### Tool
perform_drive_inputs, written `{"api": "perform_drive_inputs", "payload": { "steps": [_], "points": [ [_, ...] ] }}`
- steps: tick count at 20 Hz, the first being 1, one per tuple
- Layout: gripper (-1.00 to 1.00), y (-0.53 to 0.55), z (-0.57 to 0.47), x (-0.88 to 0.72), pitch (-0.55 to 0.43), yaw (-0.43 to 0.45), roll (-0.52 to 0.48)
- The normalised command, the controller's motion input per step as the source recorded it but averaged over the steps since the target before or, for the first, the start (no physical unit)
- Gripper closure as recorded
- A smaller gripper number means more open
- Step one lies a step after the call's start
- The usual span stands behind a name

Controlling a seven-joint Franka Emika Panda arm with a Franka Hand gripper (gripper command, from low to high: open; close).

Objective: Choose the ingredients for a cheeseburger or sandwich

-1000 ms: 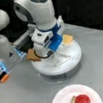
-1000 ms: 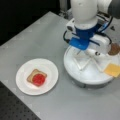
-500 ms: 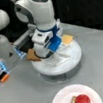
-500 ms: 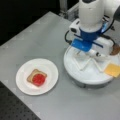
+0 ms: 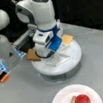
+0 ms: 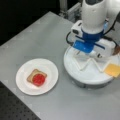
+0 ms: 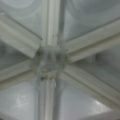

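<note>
The sandwich is a tan toast square with a red tomato disc on top, lying on a round white plate. In a front view it appears as sandwich on plate. A round white divided tray carries a yellow cheese square, also seen as cheese. A second toast square lies at the tray's left edge. My gripper hangs low over the tray's middle, its fingers hidden by the hand. The wrist view shows only the tray's divider hub.
The arm's grey base stands at a front view's left, with an orange-and-blue object beside it. The tray sits between the base and the plate on a grey table.
The hand has shifted only slightly above the tray. The cheese, the toast and the plate have stayed where they were.
</note>
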Motion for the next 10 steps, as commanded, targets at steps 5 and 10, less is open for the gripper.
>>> {"api": "perform_drive_inputs", "payload": {
  "steps": [5, 10],
  "points": [
    [-1.0, 0.1, -0.15, -0.22, -0.219, 0.01, -0.146],
    [-1.0, 0.08, -0.17, -0.21, -0.217, 0.028, -0.139]
  ]
}}
